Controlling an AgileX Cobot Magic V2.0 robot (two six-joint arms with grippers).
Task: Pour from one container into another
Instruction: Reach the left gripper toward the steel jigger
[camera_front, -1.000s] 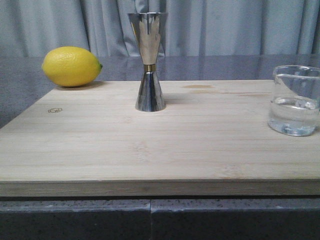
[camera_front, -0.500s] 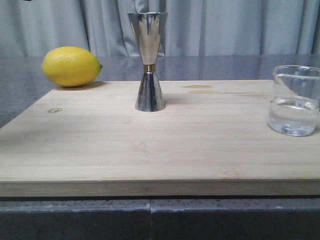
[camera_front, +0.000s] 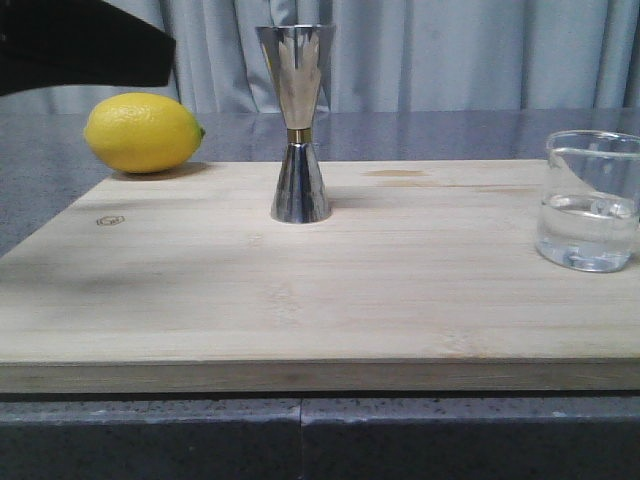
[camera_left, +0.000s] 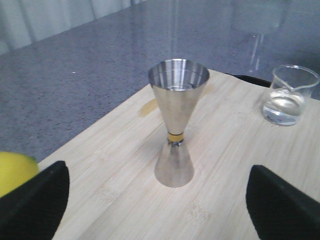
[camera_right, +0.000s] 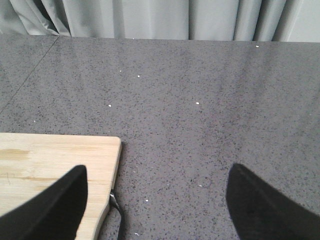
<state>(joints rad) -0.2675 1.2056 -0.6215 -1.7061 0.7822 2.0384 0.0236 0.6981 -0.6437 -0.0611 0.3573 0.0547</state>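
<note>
You have nothing poured yet, as far as these views show. The pale bamboo cutting board (camera_front: 300, 290) lies on the speckled grey table (camera_right: 200, 100) with everything standing untouched. The yellow lemon (camera_front: 143, 132) sits at the board's ten o'clock corner, partly off it. The tall shiny steel hourglass jigger (camera_front: 298, 125) stands upright toward twelve o'clock, its top cup looking empty in the left wrist view. The small clear glass beaker (camera_front: 592, 200) rests at three o'clock, water in its lower part. Your left hand (camera_left: 157, 200) is spread wide, facing the jigger and apart from it; your right hand (camera_right: 155, 205) is also spread, over the table off the board's corner, holding nothing. Grasping, lifting and tipping the beaker all remain. A small stamped mark (camera_front: 109, 220) on the board is too faint to read; the beaker's markings cannot be read either.
</note>
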